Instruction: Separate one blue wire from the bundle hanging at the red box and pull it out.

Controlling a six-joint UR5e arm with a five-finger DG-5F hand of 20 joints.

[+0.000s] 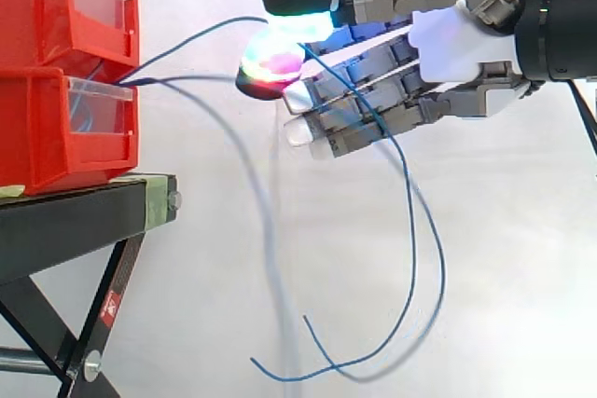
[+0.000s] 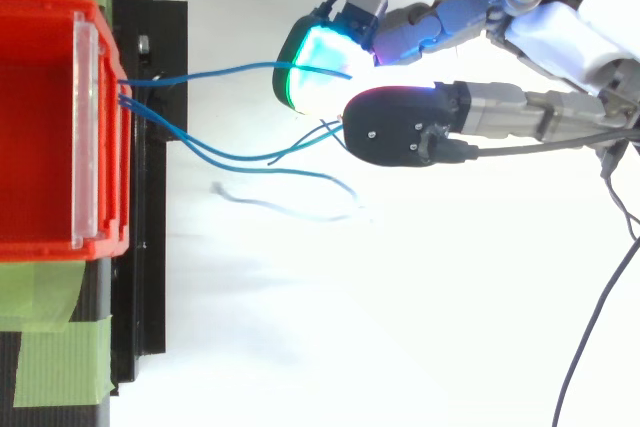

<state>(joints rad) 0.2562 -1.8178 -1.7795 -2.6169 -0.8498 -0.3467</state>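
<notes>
Blue wires come out of the front of the lower red box (image 1: 56, 128) at its clear lip. One blue wire (image 1: 196, 36) runs in a slack arc from the box up to my hand (image 1: 457, 48), where a green-glowing fingertip (image 1: 303, 23) and a red-glowing thumb pad (image 1: 270, 70) pinch it. Past the pinch, its free length (image 1: 413, 230) hangs down in a long loop. The other fingers stay straight below. From above, the pinched wire (image 2: 200, 74) reaches the green pad (image 2: 315, 72). Other blue wires (image 2: 230, 157) sag from the box (image 2: 40, 137) towards the hand (image 2: 560, 37). One hanging wire (image 1: 261, 221) is blurred.
A second red bin (image 1: 65, 6) sits stacked on the lower one. Both rest on a black stand (image 1: 84, 207) with slanted legs. Green tape (image 2: 50, 362) holds the stand's top. A white curtain hangs behind.
</notes>
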